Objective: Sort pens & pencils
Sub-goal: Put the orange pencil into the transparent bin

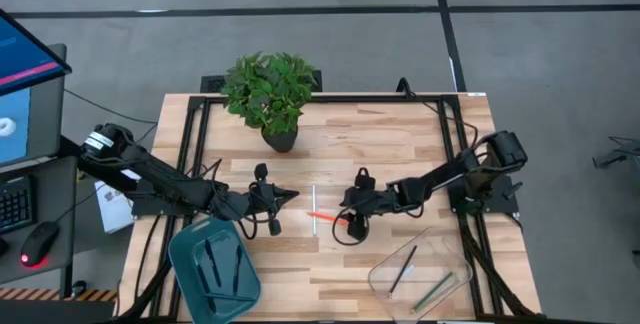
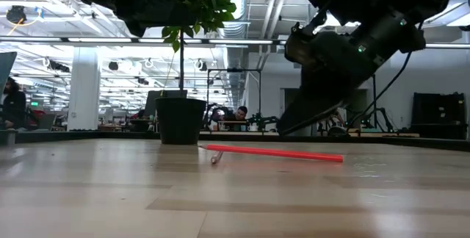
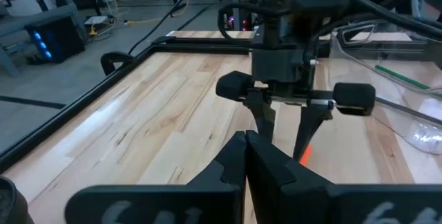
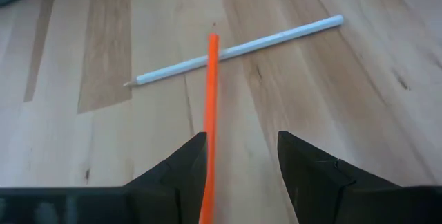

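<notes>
Right pincer [image 4: 238,165] sat low over the surface [image 1: 400,144] with fingers apart, straddling the near end of the orange-red pencil [image 4: 209,106]; that pencil lay flat mid-surface, its far end crossing over the white pencil [image 4: 235,50]. In the low view the pincer hung just behind the orange stick, whether touching could not be told. Left pincer [image 3: 246,156] hovered just across from it, fingers together, holding nothing, pointing at the right arm. Judgement: step in hand was grabbing the orange-red pencil. To do it well, drop straight down, centre the stick between the fingers since it ran closer to one finger, close near the end well clear of the crossing, lift straight up so the white one doesn't get dragged. Counts: two sticks loose on the surface (one orange-red, one white). Blue-green bin [image 1: 190,249] at the near left edge held about three dark pens [image 1: 222,264], exact count hard to tell. Clear bin [image 1: 385,269] at the near right held two, one dark pencil [image 1: 403,269] and one green pencil [image 1: 432,291]. Farther back, one potted plant [image 1: 270,89] at the far side of the surface. So roughly seven sticks total, most already binned, sorting probably well along.
</notes>
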You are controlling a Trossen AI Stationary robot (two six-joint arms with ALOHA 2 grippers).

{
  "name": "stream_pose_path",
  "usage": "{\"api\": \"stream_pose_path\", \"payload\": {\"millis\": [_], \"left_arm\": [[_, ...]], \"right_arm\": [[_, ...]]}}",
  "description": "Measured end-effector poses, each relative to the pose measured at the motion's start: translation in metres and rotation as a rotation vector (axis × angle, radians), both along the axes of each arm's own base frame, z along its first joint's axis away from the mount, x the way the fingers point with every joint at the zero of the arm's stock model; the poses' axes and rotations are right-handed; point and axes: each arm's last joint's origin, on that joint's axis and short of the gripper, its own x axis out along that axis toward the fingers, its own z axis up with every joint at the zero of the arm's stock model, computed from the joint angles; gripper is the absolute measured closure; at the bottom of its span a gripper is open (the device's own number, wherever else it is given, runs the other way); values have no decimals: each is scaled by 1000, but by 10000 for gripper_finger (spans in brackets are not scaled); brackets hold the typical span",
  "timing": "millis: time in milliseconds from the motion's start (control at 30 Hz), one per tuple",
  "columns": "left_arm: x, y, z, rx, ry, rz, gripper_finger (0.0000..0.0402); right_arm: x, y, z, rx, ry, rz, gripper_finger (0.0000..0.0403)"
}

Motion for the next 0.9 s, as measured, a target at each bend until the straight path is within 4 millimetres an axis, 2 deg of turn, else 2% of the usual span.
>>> {"api": "stream_pose_path", "payload": {"millis": [433, 733, 900], "left_arm": [[0, 0, 0, -30, -10, 6, 401], [0, 0, 0, -44, -15, 9, 401], [0, 0, 0, -65, -22, 14, 401]], "right_arm": [[-2, 18, -3, 62, -15, -20, 204], [-6, 30, -3, -23, -63, -137, 204], [-4, 32, -23, -60, -37, -162, 204]]}}
